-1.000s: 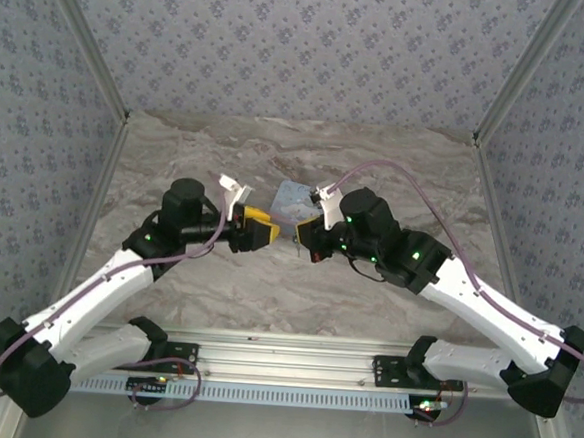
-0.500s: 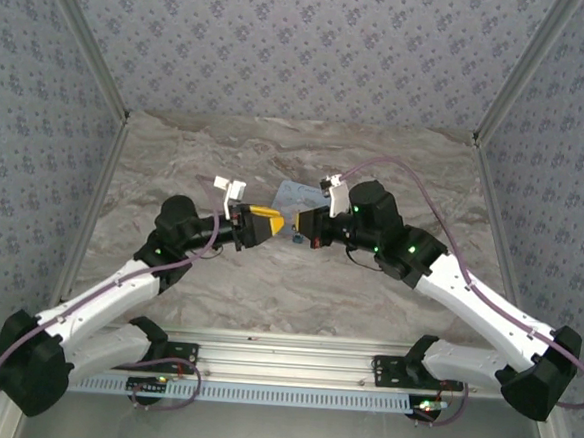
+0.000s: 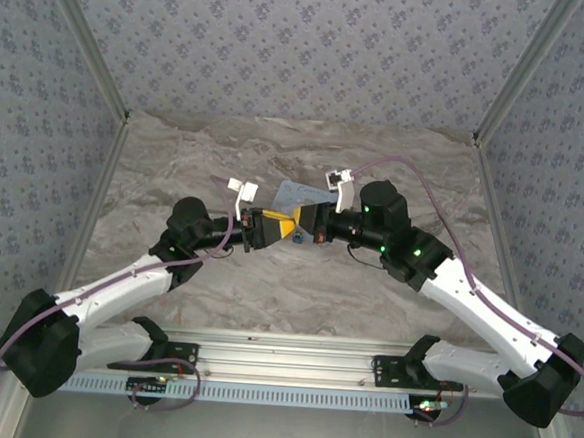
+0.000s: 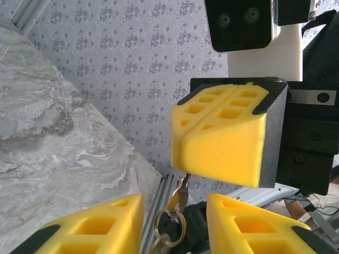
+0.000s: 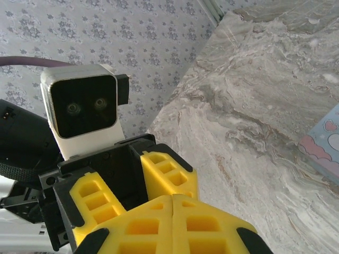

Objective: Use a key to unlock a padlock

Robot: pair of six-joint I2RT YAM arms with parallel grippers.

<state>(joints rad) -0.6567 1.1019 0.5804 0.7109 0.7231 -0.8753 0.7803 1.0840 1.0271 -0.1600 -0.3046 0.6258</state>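
Right gripper (image 5: 172, 203) pinched key (image 4: 183, 186), most hidden in pads (image 4: 228, 153) | left gripper (image 4: 175, 203) jaws stood apart, key ring (image 4: 169, 225) between, cropped below | pale blue tin (image 5: 323, 144) cut off at edge

Key: pinched at its top, hanging in the gap between the fingers.
Left wrist view: the key (image 4: 183, 191) is a slim, pale metal piece, near upright with a slight tilt. Its upper end goes into the seam of the right gripper (image 4: 184, 156)'s closed yellow pads. Its lower end carries brass-toned split rings (image 4: 169, 221), which dangle between the spread fingers of the left gripper (image 4: 174, 201) and touch neither. What hangs below the rings is too dark to identify.
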